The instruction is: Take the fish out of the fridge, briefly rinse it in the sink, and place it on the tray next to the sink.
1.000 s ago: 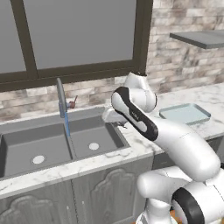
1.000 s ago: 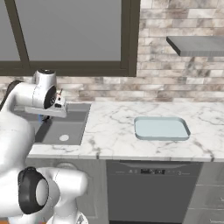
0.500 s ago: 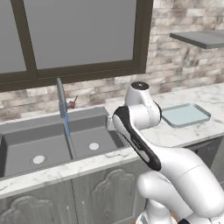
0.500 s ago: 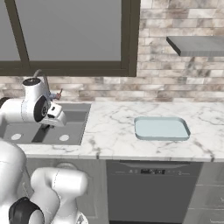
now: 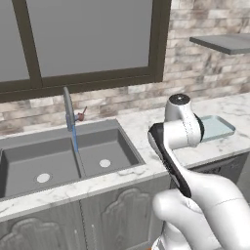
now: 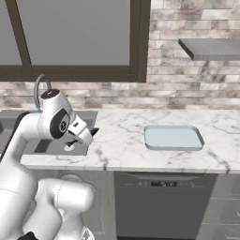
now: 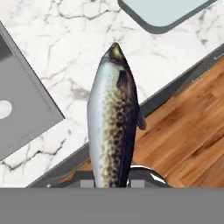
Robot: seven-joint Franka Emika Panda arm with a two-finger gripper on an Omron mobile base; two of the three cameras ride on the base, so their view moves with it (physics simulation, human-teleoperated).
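Since the earlier frame we note the arm has swung away from the sink [image 5: 58,161] toward the tray [image 6: 173,138]; the end effector [image 6: 92,133] has left the basin and now hangs over the marble tabletop [image 6: 122,136] between sink and tray.

Item 1, fish [image 7: 114,118]: we see it in the hand view clenched between the end effector's tips at its tail end, head pointing away from the hand, silvery belly to one side and dark speckled back to the other. It hangs above the tabletop edge, clear of the surface.

Item 2, sink: two basins with round drains, faucet [image 5: 68,110] upright at the back rim.

Item 3, tray: on the tabletop, well apart from the fish; one corner shows at the top of the hand view.

Item 4, wood floor [image 7: 188,131]: below the tabletop edge.
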